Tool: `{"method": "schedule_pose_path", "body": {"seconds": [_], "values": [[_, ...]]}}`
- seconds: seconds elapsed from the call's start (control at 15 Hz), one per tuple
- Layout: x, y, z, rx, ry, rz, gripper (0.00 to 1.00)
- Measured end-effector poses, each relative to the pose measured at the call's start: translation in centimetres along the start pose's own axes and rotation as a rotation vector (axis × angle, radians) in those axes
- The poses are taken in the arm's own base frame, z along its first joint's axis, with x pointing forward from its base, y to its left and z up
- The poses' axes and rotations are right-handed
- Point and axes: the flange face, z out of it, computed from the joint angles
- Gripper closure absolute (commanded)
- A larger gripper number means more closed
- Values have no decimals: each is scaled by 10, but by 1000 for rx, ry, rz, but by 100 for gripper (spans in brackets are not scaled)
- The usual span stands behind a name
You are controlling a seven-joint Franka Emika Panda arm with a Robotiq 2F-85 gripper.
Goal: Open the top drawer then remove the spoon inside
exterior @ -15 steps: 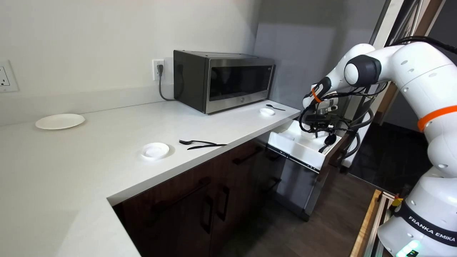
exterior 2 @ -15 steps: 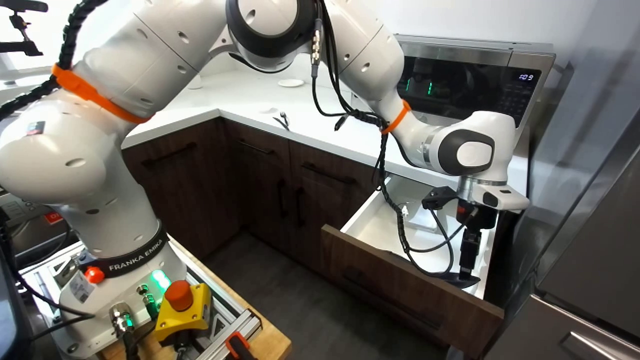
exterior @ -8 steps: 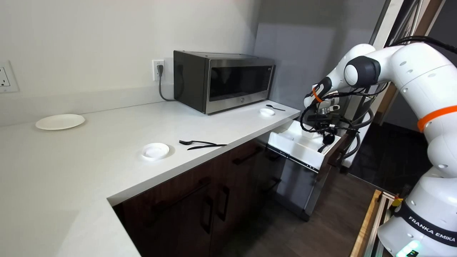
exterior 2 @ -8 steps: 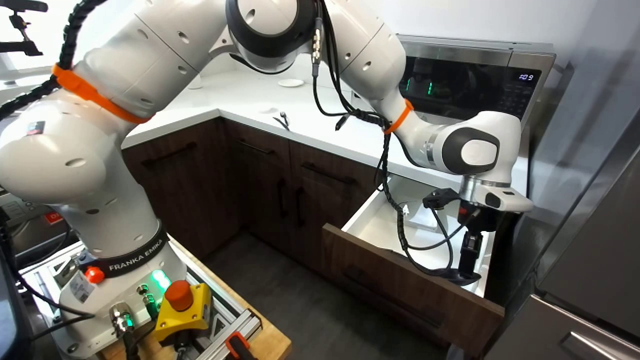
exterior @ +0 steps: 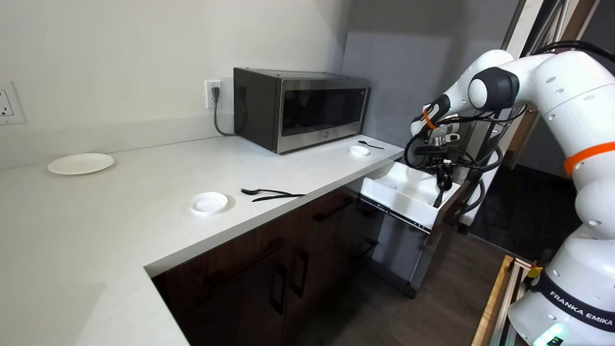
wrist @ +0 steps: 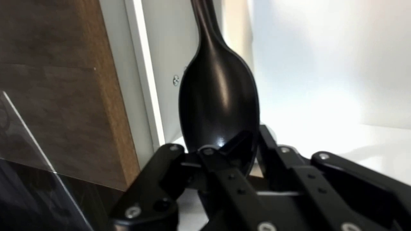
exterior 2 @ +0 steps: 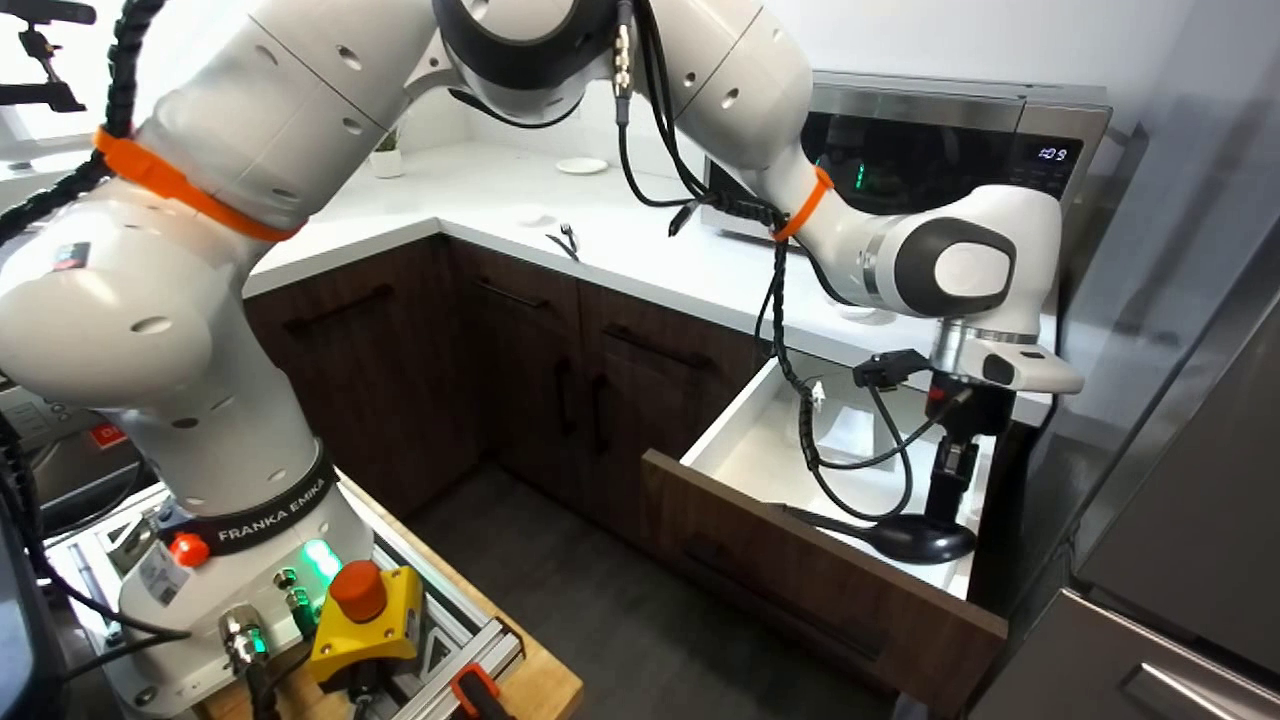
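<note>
Pulled well out of its dark-brown cabinet, the top drawer shows its white inside in both exterior views. The black spoon is tilted over the drawer near its front panel. My gripper points down and is shut on the edge of the spoon's bowl. Close up in the wrist view, the bowl of the spoon fills the middle, with its handle running off the top. Whether the handle's end touches the drawer cannot be told.
A pale flat item lies inside the drawer. A steel fridge stands close beside it. The microwave, a fork, a knife and small white dishes sit on the counter above. Loose cables hang beside the gripper.
The jaws have closed on the spoon's bowl. My arm has then risen with it, lifting the bowl and tilting the spoon. The drawer has stayed put.
</note>
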Motion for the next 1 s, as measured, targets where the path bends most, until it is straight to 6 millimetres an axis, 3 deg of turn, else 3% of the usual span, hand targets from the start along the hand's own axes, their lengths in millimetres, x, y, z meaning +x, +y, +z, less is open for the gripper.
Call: {"method": "schedule_pose_path", "body": {"seconds": [0.4, 1.0], "values": [[10, 27, -61, 112, -16, 39, 98], [-16, 59, -177, 370, -33, 79, 98]]}}
